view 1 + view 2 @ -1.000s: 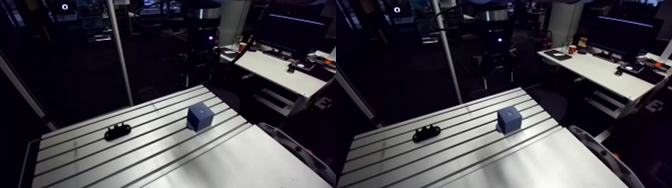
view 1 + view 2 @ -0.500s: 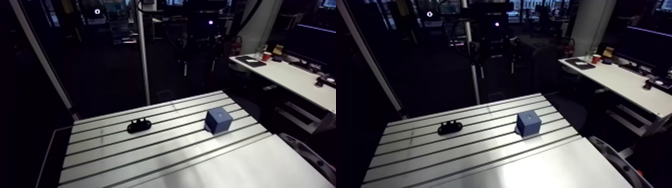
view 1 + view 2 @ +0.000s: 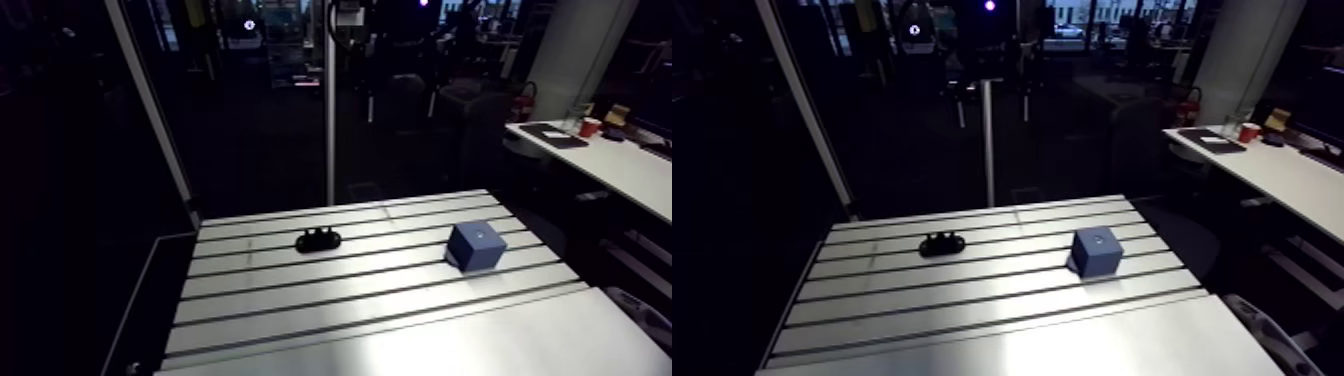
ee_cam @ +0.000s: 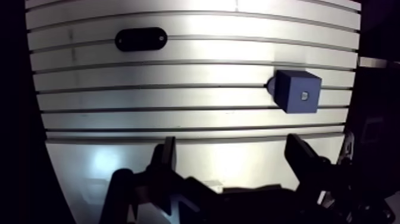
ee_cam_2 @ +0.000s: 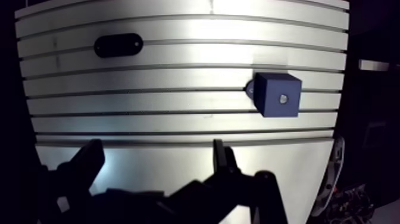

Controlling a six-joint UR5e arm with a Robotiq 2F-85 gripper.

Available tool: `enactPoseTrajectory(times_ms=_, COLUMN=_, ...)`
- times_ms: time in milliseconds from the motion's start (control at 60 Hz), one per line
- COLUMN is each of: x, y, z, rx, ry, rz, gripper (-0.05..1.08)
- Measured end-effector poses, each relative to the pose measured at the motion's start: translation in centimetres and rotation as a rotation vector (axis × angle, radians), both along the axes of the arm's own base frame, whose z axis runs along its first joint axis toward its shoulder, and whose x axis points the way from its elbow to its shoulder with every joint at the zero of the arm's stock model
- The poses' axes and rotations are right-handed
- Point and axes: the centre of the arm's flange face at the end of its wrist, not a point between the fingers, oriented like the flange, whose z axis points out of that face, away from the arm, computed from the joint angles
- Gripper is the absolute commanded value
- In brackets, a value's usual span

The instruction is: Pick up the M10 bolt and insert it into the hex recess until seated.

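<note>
gripper (image 4: 232,146): spread wide, nothing between the two fingers (image 4: 167,162); poised above the plain, unslotted strip of the table (image 3: 300,318).
blue cube (image 3: 476,246): resting on the slotted part of the table, ahead of the gripper and off toward one finger, well apart from both fingers.
recess (image 4: 304,95): small pale spot in the cube's upward face; too small to tell its shape.
bolt: not clearly made out anywhere; only a small grey rounded piece (image 4: 269,87) touching the cube's side that faces the black part, too small to name.
black part (image 3: 318,240): oblong and low, small bumps on top in the arm view; lying on the slotted surface further back, well apart from the cube.
</note>
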Motion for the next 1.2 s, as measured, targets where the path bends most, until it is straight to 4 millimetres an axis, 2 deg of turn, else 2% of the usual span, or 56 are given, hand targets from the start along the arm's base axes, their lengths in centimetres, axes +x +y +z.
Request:
enactPoseTrajectory(times_ms=350, x=-0.2, y=-5.7, z=3.5, rx=-0.002, ry=0.015, rz=0.037, gripper=0.00)
enactPoseTrajectory(times_ms=450, x=-0.2, y=-6.6, z=4.2, rx=-0.004, ry=0.020, rz=0.043, gripper=0.00)
enactPoseTrajectory(times_ms=633, x=-0.1, y=-7.3, z=4.7, rx=-0.004, ry=0.022, rz=0.049, gripper=0.00)
enactPoseTrajectory(times_ms=1200, x=-0.1, y=-8.1, z=4.6, rx=-0.007, ry=0.019, rz=0.063, gripper=0.00)
